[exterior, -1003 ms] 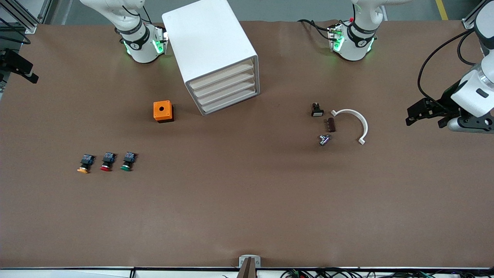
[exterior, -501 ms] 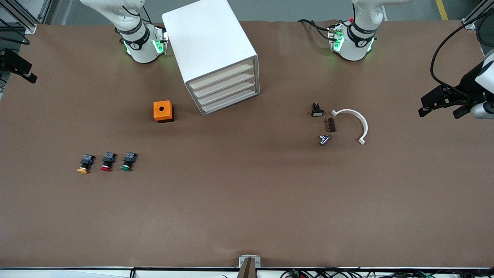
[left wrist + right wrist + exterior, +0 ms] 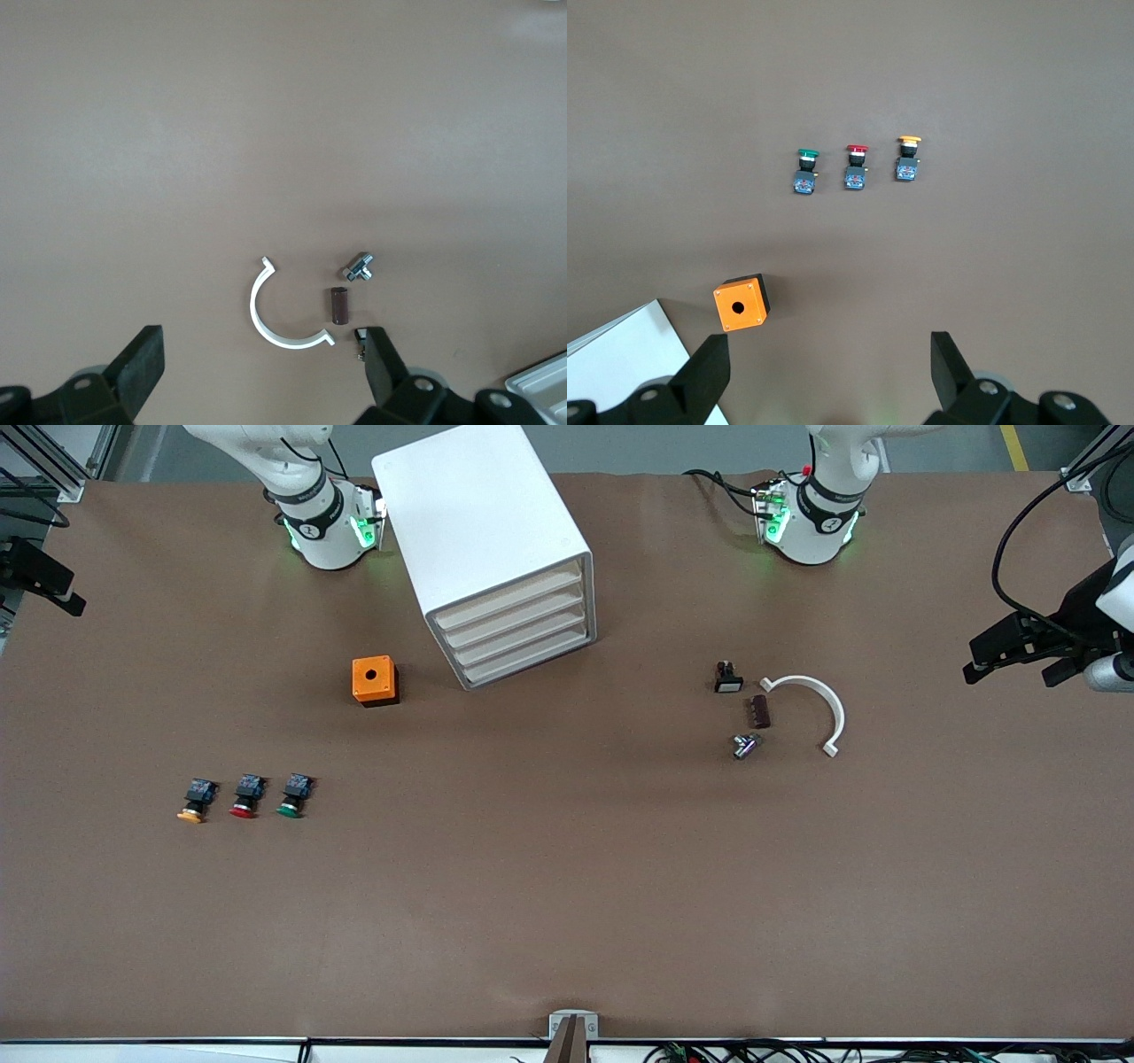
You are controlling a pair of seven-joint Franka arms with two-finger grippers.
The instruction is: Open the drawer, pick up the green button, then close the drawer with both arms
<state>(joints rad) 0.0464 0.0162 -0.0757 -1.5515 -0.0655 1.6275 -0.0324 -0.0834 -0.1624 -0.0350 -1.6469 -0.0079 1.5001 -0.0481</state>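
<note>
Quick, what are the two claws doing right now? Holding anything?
Left gripper: open, empty, over the table near the white curved piece.
Right gripper: open, empty, high over the table, off to the side of the orange box.

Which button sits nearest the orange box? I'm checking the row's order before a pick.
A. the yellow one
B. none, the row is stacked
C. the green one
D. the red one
C: in the row of three, the green button lies at the end closest to the orange box.
</note>
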